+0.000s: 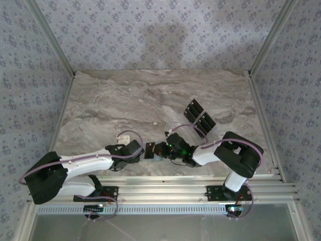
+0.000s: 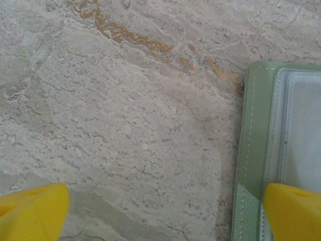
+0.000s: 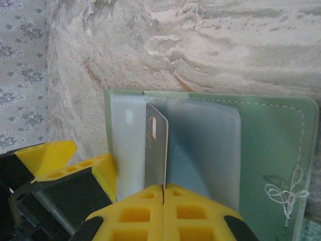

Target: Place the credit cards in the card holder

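The card holder [image 3: 271,140] lies open and flat on the marble-patterned worktop [image 1: 125,100], close to the near edge, between the two arms. Its pale green inside faces up, with clear plastic pockets [image 3: 200,145] over one half and a loose white thread [image 3: 286,193] at the stitched border of the other half.

The right end effector [image 3: 164,193] has its yellow fingers pressed together on one card [image 3: 156,145]. The card is held at a slant over the clear pockets, and its far end reaches about halfway across the holder. It seems to sit at the mouth of a pocket, though the plastic is too cloudy to tell whether it has gone inside.

The left end effector [image 2: 163,201] is spread wide and grips nothing. In the left wrist view one of its fingers [image 2: 293,211] lies over the stitched green edge of the holder, while the other hangs above bare worktop, well apart from it. Whether the finger over the holder presses on it cannot be told. In the right wrist view that end effector sits just beside the side of the holder that carries the pockets.

A cluster of black cards [image 1: 199,116] lies flat on the worktop, farther back and to the right, well apart from the holder
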You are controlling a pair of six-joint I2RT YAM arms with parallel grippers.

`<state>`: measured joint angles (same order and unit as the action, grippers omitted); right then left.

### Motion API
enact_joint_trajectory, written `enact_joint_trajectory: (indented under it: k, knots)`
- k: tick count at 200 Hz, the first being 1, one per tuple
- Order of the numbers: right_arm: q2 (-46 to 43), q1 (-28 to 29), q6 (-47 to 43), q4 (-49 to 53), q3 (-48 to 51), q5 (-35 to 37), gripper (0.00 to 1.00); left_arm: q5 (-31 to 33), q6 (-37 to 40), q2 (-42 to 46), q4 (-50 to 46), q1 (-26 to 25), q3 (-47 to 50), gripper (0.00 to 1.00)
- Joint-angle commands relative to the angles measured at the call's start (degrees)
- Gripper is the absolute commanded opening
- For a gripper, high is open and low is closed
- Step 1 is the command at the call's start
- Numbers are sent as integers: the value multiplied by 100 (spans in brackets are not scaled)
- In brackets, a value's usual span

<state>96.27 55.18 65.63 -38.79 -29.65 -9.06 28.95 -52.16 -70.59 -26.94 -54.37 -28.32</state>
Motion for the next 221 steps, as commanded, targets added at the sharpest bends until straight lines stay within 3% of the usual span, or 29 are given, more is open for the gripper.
enact_joint_trajectory:
  k: [1,221]
  knots:
    - [153,53,135,-58,149,-8,0,49,-49,1,-165,32,60,99]
    - [653,59,218,-105,-102,-297,0,60,-45,27,-180,37,63,99]
